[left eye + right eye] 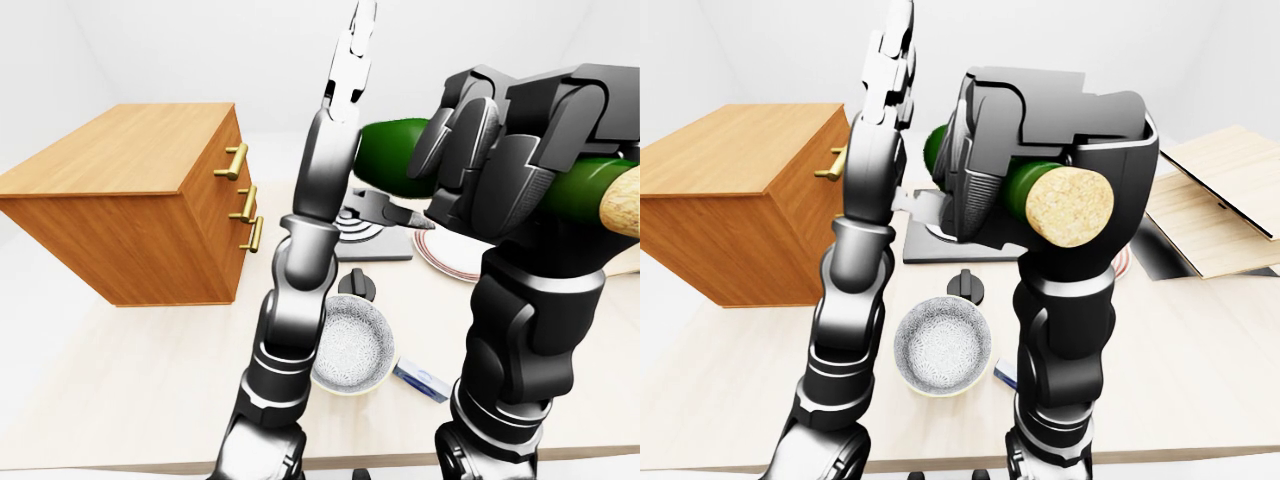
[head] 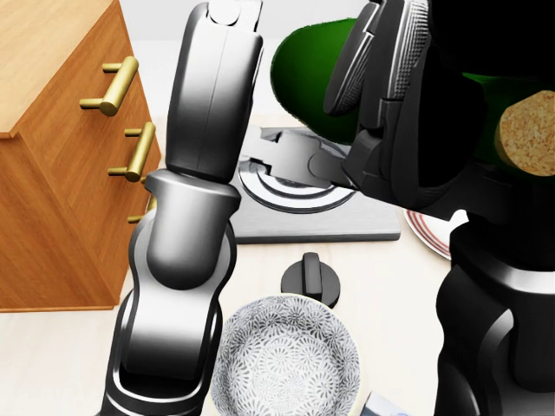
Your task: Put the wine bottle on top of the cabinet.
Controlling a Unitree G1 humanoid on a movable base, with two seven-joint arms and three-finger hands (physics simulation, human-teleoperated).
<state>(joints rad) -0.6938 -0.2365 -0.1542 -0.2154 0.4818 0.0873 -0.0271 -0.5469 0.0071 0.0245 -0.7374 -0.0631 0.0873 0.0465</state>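
Observation:
The green wine bottle [image 1: 388, 152] with a cork [image 1: 1070, 205] lies roughly level in my right hand [image 1: 480, 135], whose fingers close round its body, held above the table. The cork end points toward the camera in the right-eye view. My left hand [image 1: 355, 50] is raised beside the bottle's base, fingers straight and open, holding nothing. The wooden cabinet [image 1: 130, 150] with brass handles [image 1: 235, 160] stands on the table at the left of the left-eye view, its flat top bare. The bottle is to the right of the cabinet and about level with its top.
On the pale table [image 1: 120, 380] below my arms sit a patterned bowl [image 1: 350, 345], a black knob [image 2: 312, 276], a grey square base with a round plate [image 2: 299, 208], a red-rimmed plate [image 1: 440, 258] and a small blue-white box [image 1: 420, 380]. Wooden boards [image 1: 1220, 200] lie at the right.

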